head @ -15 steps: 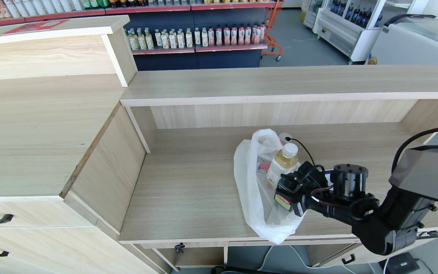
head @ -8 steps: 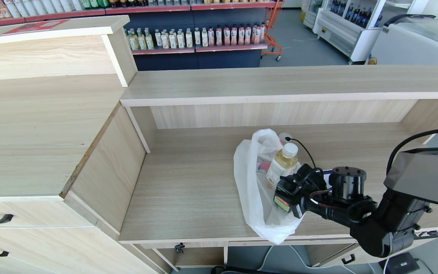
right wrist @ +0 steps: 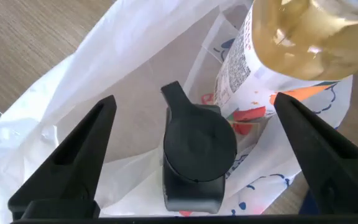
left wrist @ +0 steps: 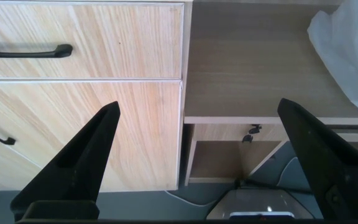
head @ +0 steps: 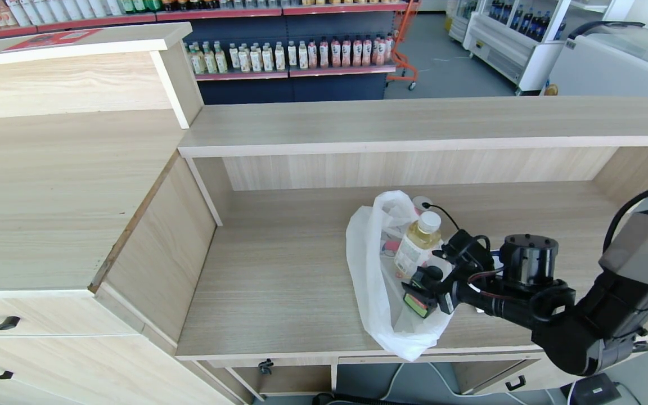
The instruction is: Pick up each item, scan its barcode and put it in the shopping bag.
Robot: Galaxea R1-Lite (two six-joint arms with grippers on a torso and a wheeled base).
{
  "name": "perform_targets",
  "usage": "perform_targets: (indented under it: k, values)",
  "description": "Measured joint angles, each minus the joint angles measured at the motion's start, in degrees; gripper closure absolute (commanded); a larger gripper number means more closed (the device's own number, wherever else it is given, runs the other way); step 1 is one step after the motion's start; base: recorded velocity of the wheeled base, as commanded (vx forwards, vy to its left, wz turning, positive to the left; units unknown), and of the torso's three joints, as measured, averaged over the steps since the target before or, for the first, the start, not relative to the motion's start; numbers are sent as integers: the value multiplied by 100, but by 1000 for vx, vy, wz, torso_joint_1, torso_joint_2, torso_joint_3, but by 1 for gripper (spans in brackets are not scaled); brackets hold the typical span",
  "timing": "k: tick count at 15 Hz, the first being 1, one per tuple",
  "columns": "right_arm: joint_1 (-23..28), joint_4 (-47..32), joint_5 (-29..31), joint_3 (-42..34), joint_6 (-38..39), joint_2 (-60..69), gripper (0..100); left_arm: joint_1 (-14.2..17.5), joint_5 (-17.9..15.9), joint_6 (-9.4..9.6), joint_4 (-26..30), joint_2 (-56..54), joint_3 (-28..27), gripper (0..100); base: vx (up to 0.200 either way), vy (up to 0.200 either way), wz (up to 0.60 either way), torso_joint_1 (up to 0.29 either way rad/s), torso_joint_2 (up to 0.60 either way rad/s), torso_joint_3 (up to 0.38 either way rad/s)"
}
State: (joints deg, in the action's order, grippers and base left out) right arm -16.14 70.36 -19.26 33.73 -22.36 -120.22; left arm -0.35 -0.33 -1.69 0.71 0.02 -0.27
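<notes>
The right pincer (right wrist: pixel 194 165), spread apart, hangs over the shopping bag (head: pixel 374 281) on the counter (head: pixel 279 281), at 6 o'clock from the bottle (head: pixel 418 243) inside; the left pincer (left wrist: pixel 197 168) is also spread, empty.

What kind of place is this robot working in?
Most likely a small grocery shop, at the checkout: shelves of bottled drinks stand behind, a glass-fronted cooler is in the far corner, and a plastic shopping bag holding a bottle sits on the wooden counter.
</notes>
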Motion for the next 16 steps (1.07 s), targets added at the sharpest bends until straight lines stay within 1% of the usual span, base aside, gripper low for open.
perform_targets:
  k: [3,5,7,9,11,13,16]
  values:
    - [49,-812,5,-162,-30,1143,0,0,-2,-2,0,0,0,0,0,0,0,0,0,0]
    - [121,-1339,16,-477,-172,2127,0,0,-2,-2,0,0,0,0,0,0,0,0,0,0]
    - [308,-1726,46,-819,-363,2998,0,0,0,0,0,0,0,0,0,0,0,0,0,0]
    - [603,-1827,132,-995,-424,3610,0,0,-2,0,0,0,0,0,0,0,0,0,0,0]
    - [809,-1831,185,-1072,-441,3958,0,0,-2,-2,0,0,0,0,0,0,0,0,0,0]
    - [929,-1820,347,-1093,-444,4140,0,0,0,-2,0,0,0,0,0,0,0,0,0,0]
    - [958,-1809,347,-1119,-463,4247,0,0,-2,-5,0,0,0,0,0,0,0,0,0,0]
